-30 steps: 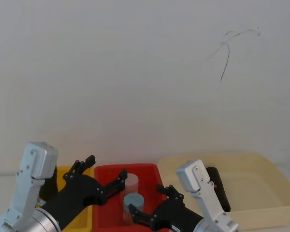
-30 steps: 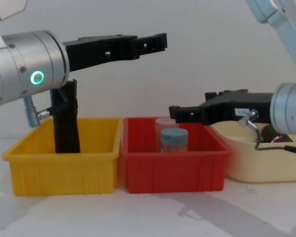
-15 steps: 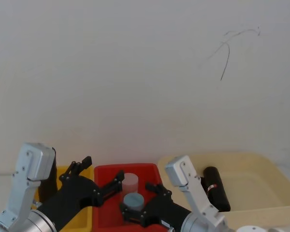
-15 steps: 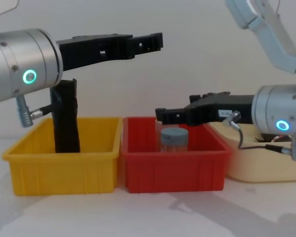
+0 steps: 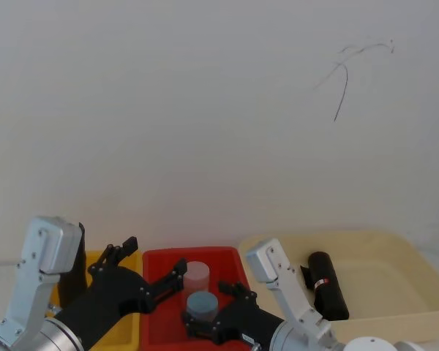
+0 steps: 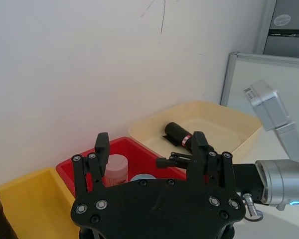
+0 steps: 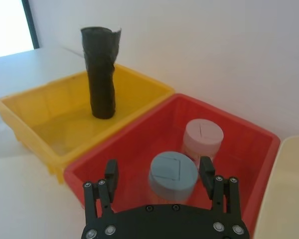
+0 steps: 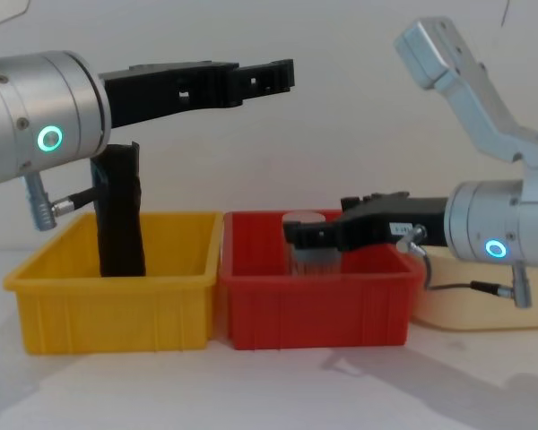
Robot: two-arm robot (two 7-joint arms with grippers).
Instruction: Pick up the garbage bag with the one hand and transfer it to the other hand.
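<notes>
Lab: bare white wall, sorting bins on table

There were two grippers: the left gripper and the right gripper, each with two fingers and jaws spread apart.

There were three bins in a row: one yellow bin, one red bin and one cream tub. The red bin lay below both sets of jaws.

There were two black rolls. One was the garbage bag with its label band, lying in the cream tub off to the side of the right jaws. The other was a plain black roll, standing in the yellow bin behind and below the left jaws.

There were two capped jars in the red bin: one blue-grey jar just ahead of the right jaws and one pale pink jar beyond it.
</notes>
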